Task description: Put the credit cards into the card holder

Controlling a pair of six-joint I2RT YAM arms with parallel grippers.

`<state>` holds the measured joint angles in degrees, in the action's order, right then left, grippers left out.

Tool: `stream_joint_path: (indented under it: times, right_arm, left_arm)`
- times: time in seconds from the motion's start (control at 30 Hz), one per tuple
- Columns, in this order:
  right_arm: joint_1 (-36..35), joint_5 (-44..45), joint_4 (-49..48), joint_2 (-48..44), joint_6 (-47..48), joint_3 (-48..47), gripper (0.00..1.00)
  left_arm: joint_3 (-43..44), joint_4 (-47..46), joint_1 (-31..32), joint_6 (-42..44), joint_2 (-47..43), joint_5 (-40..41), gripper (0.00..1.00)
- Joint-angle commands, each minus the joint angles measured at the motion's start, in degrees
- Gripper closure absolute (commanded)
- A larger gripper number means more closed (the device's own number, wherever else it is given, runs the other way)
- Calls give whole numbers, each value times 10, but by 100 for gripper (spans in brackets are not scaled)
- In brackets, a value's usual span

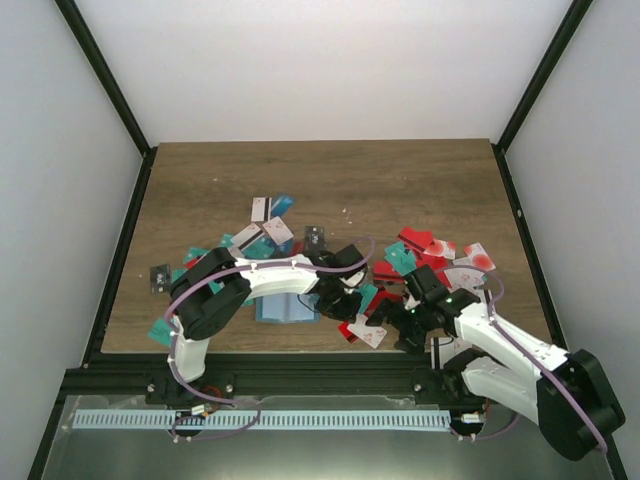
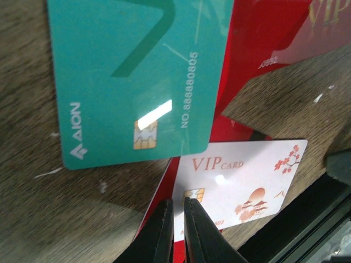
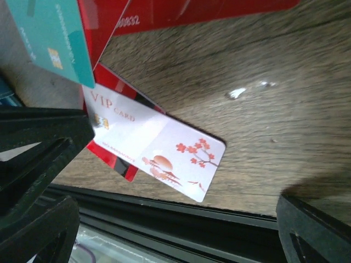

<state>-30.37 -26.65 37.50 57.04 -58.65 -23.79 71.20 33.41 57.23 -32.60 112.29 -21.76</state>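
The task looks barely begun. In the overhead view the credit cards point(image 1: 415, 242) lie scattered across the middle of the table point(image 1: 400, 180), red ones to the right of centre, teal and white ones to the left. The card holder point(image 1: 283, 308) lies at lower centre, partly under the left arm's forearm. No card can be seen in it, though the arm hides part of it, so nearly every card appears to be left to do.

The left gripper point(image 1: 345, 298) sits low just right of the holder, at the edge of the heap. The right gripper point(image 1: 408, 318) is close beside it, further right.

Only the wrist views show the detail. The left wrist view has a teal card point(image 2: 137, 76) marked AION in the upper left, red cards point(image 2: 258, 38) in the upper right and a white VIP card point(image 2: 247, 181) at lower right. The left fingers point(image 2: 164, 230) are clenched to a thin slit at that white card's left edge. Whether they pinch a card edge cannot be told.

The right wrist view shows the same white card lying flat on a red one near the table's front rail. It also shows that gripper's own fingers point(image 3: 38, 148) spread wide at the far left and lower right corners, holding nothing
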Motion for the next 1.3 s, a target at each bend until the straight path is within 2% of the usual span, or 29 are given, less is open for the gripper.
stream_joint_path:
  times: [0.0, 0.4, 0.73, 1.03, 1.27]
  right_arm:
    - [-8, -21, -16, 0, -16, 38, 0]
    - [-8, -56, -60, 20, -32, 85, 0]
    - [-8, -27, 8, -45, -49, 84, 0]
    - [-8, -26, 20, -61, -54, 93, 0]
    - [-8, -23, 39, -90, -64, 98, 0]
  left_arm:
    - [-11, -12, 8, -9, 27, 14, 91]
    - [1, -31, 45, 4, 45, -21, 91]
    - [34, -1, 32, -18, -14, 52, 91]
    - [135, 20, 27, 24, 63, 49, 91]
    - [134, 27, 28, 35, 103, 40, 92]
